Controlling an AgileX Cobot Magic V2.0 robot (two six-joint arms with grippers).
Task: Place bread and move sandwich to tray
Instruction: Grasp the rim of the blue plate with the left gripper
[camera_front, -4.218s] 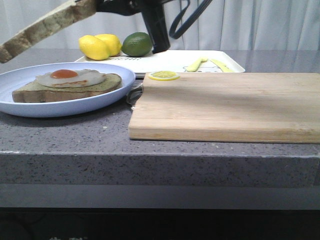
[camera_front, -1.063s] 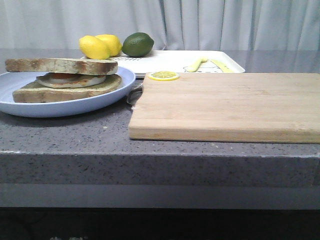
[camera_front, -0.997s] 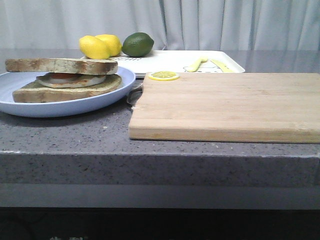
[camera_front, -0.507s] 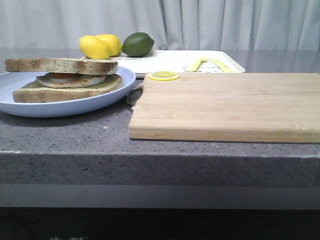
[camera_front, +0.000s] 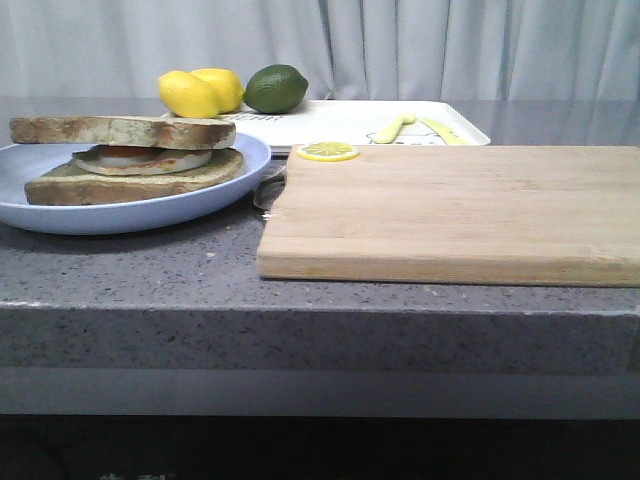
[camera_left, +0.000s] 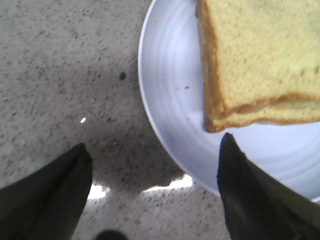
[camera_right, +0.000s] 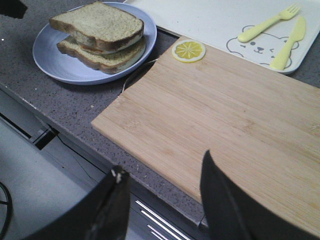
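Observation:
The bread (camera_front: 122, 131) lies on top of the egg, making a sandwich (camera_right: 100, 35) on the round light-blue plate (camera_front: 245, 165) at the left of the counter. The white tray (camera_front: 340, 122) with yellow cutlery lies behind the cutting board; it also shows in the right wrist view (camera_right: 210, 20). My left gripper (camera_left: 152, 165) is open and empty above the plate's rim (camera_left: 165, 100), next to the top slice (camera_left: 260, 55). My right gripper (camera_right: 162, 192) is open and empty over the counter's front edge, by the board. Neither gripper shows in the front view.
A thick wooden cutting board (camera_front: 450, 210) fills the middle and right of the counter, with a lemon slice (camera_front: 327, 151) on its far left corner. Two lemons (camera_front: 200, 92) and an avocado (camera_front: 274, 88) sit at the tray's far left. The counter's front edge (camera_front: 320, 310) is close.
4.2 s ago an arm held the bread tilted above the plate; now the slice lies on the egg and the arm is out of the front view. Nothing has moved in the last second.

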